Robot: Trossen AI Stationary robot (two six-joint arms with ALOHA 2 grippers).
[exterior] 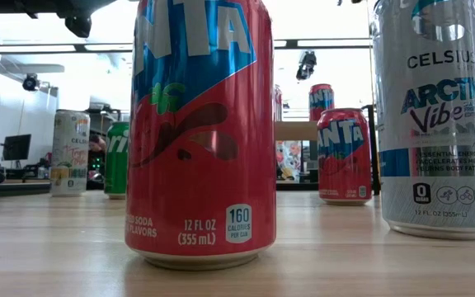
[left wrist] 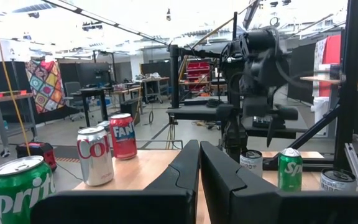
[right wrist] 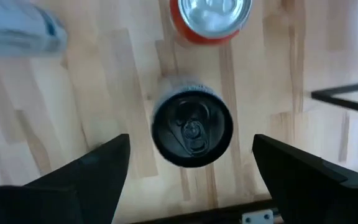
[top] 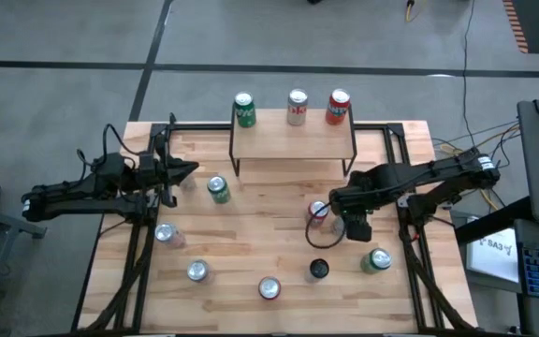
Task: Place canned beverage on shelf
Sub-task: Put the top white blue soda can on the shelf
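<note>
The shelf (top: pixel 293 140) stands at the table's far middle on thin black legs, with a green can (top: pixel 243 109), a silver can (top: pixel 297 107) and a red can (top: pixel 338 107) upright along its far edge. My right gripper (top: pixel 342 223) points down over the table's right half, open and with nothing in it. In the right wrist view, a dark-topped can (right wrist: pixel 192 129) shows upright well below my right gripper (right wrist: pixel 191 180), between its spread fingers. That can (top: pixel 318 270) stands beside a red can. My left gripper (top: pixel 190 170) is shut and level at the left.
Loose upright cans stand on the table: a red one (top: pixel 317 212) beside my right gripper, green ones (top: pixel 218 189) (top: pixel 376 260), silver ones (top: pixel 165 233) (top: pixel 197 271) and a red one (top: pixel 269 288) at the front. Bare board lies between the shelf and these cans.
</note>
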